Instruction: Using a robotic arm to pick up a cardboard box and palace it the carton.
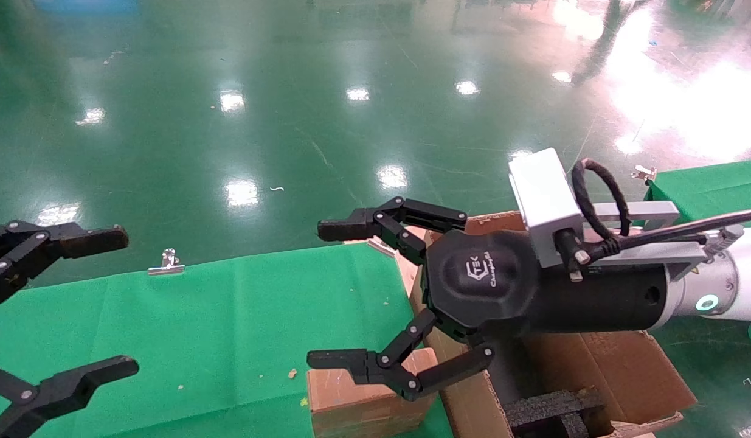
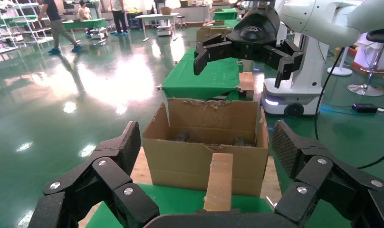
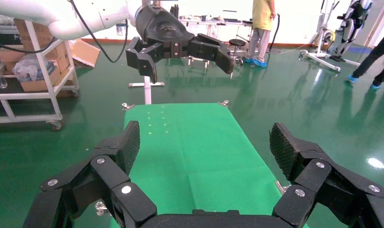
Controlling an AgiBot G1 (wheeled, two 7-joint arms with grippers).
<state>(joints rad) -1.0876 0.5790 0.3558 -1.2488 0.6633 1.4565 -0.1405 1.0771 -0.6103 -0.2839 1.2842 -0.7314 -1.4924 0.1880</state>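
The right gripper (image 1: 332,295) at frame centre is spread wide, holding nothing. One cardboard box (image 1: 363,404) lies below it at bottom centre, beside one carton (image 1: 624,371). The left gripper (image 1: 95,304), lower left, also gapes empty.

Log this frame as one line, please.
right gripper: open, empty, above cardboard box | box: on green table beside carton, not yet picked | left gripper: open, idle over table's left end
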